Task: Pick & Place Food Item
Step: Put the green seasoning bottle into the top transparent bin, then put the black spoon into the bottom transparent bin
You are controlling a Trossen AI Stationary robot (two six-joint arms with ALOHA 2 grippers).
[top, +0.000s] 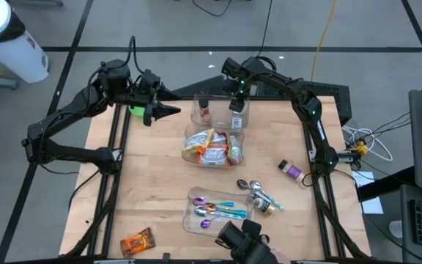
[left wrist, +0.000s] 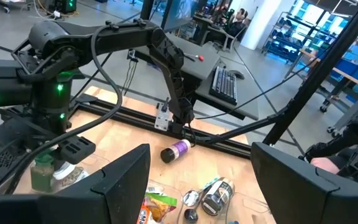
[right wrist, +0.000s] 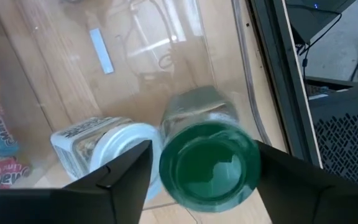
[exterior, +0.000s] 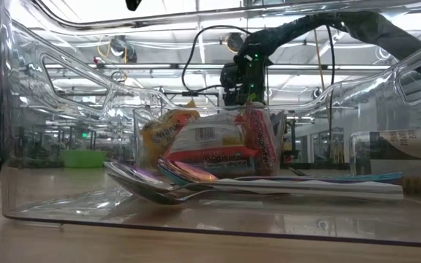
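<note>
A green-lidded jar (right wrist: 207,165) stands in the far clear bin (top: 196,121), next to a white-lidded jar (right wrist: 114,149) lying on its side. My right gripper (top: 237,99) hangs over this bin, pointing down and open. Its fingers stand on either side of the green-lidded jar; I cannot tell whether they touch it. The right gripper also shows in the low view (exterior: 243,80) and, with the green-lidded jar (left wrist: 42,173), in the left wrist view. My left gripper (top: 168,110) is open and empty, left of the far bin, above the table.
A middle clear bin holds several food packets (top: 212,147). A near bin holds spoons (top: 215,211). A purple-labelled jar (top: 291,170) lies at the right, a tin (top: 264,202) near it. An orange snack packet (top: 136,242) lies at the near left. A small bottle (top: 205,111) stands in the far bin.
</note>
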